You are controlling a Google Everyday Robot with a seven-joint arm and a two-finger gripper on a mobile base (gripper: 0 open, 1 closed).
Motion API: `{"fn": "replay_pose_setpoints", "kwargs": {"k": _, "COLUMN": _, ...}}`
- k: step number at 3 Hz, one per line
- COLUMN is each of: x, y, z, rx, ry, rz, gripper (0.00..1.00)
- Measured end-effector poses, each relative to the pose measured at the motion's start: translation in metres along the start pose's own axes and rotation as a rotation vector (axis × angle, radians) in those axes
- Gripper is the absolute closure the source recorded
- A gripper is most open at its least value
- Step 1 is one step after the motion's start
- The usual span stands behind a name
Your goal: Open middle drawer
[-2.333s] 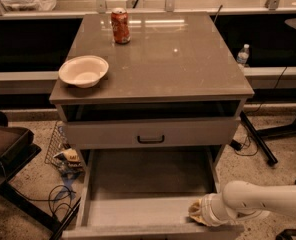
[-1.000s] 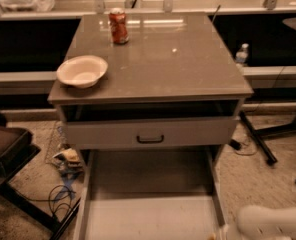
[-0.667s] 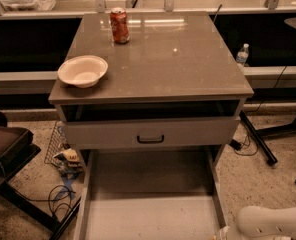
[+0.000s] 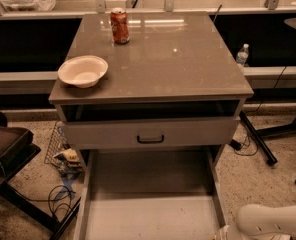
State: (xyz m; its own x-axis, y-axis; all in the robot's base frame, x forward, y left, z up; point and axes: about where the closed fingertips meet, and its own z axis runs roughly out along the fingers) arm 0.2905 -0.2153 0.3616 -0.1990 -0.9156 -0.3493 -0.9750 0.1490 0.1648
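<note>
Low in the bottom right corner, just beside the right side rail of the pulled-out drawer: the gripper [image 4: 224, 233], at the end of a rounded white arm shell [image 4: 273, 223]; no telling whether open or closed. Up and to the left of it, the wide shallow grey middle drawer [image 4: 148, 199], plain grey inside, standing well out toward the camera beneath the closed grey drawer front [image 4: 98, 134] with its black pull handle [image 4: 150, 139]. Long axis side to side; own front and handle cut off below the frame. Judged open already, or nearly so. Any further pull to run straight toward the camera along the rails. Well apart, up on the grey table [image 4: 188, 59]: a cream bowl [image 4: 83, 70] and a red can [image 4: 120, 26].
</note>
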Motion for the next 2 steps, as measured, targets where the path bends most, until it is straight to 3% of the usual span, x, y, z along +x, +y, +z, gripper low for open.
{"fn": "replay_pose_setpoints", "kwargs": {"k": 1, "x": 0.0, "y": 0.0, "z": 0.001, "rx": -0.002, "ry": 0.0, "rz": 0.0, "gripper": 0.13}}
{"fn": "replay_pose_setpoints", "kwargs": {"k": 2, "x": -0.003, "y": -0.01, "z": 0.0, "rx": -0.002, "ry": 0.0, "rz": 0.0, "gripper": 0.0}}
